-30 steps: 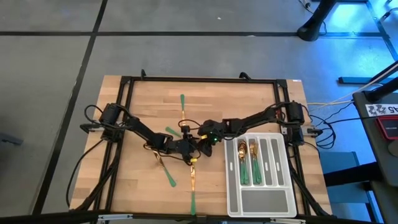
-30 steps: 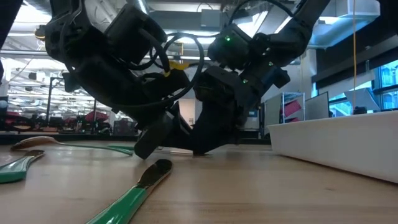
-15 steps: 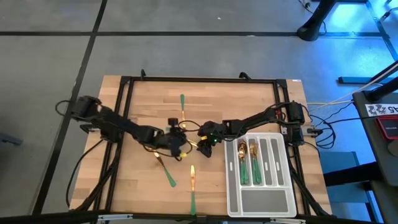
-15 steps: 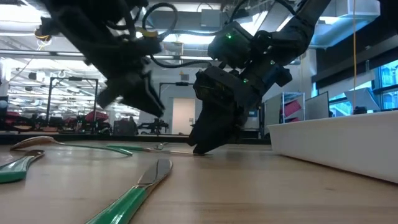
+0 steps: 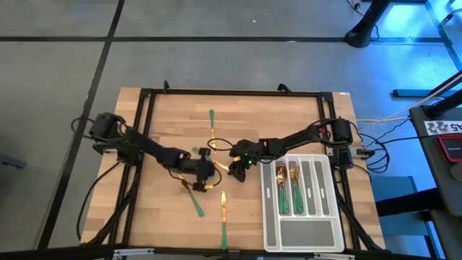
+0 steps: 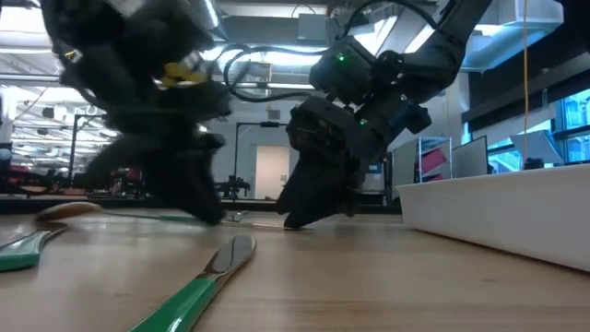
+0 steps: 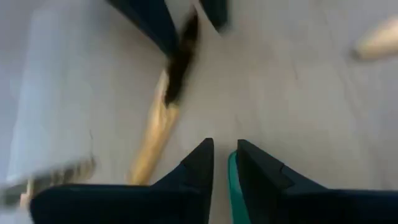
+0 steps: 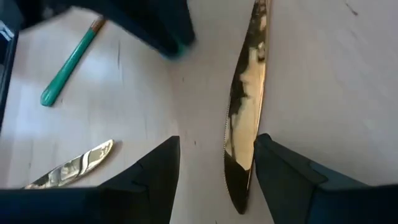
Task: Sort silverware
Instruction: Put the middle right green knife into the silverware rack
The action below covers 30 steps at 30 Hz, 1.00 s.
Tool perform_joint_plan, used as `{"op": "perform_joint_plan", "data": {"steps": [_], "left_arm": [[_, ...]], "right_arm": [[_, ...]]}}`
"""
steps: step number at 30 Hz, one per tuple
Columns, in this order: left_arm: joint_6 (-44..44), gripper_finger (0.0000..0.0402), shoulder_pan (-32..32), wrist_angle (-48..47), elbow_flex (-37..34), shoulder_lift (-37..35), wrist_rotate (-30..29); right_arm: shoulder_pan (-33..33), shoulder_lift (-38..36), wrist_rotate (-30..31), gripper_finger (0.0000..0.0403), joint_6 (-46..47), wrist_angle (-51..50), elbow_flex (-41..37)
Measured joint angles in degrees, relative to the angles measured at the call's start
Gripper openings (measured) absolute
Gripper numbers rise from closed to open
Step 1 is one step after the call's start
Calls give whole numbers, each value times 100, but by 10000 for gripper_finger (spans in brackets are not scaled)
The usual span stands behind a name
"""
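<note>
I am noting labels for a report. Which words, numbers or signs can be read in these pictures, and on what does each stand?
White label on the equipment beside the table, high view: dark characters, "45" among them, the rest too small to read.
No other text shows in any view.

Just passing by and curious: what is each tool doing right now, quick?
Left tool: closed on a green handle.
Right tool: open, holding nothing, astride a gold knife.
</note>
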Motion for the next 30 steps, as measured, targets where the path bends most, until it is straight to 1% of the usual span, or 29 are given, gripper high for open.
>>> {"op": "perform_joint_plan", "data": {"steps": [5,8,10,12,17,23,27,30], "left_arm": [[15,23,310,963,13,663,20],[8,5,468,1479,15,1007,371],[-9,3,513,1717,45,1213,523],[-11,4,506,1829,101,1361,528],[-155,2,503,1978,138,1448,557],[-225,1,497,2115,122,1463,594],[-266,1,459,2119,122,1463,600],[-312,1,401,2121,122,1465,578]], "right_arm": [[-2,14,-311,201,77,190,6],[-7,18,-488,201,151,242,6],[-9,16,-560,201,210,226,3],[-9,9,-616,201,317,197,-1],[-9,9,-649,201,544,161,-5],[20,5,-126,201,1150,150,-4],[23,3,66,201,1369,168,-1],[70,36,397,201,1401,222,-3]]}}
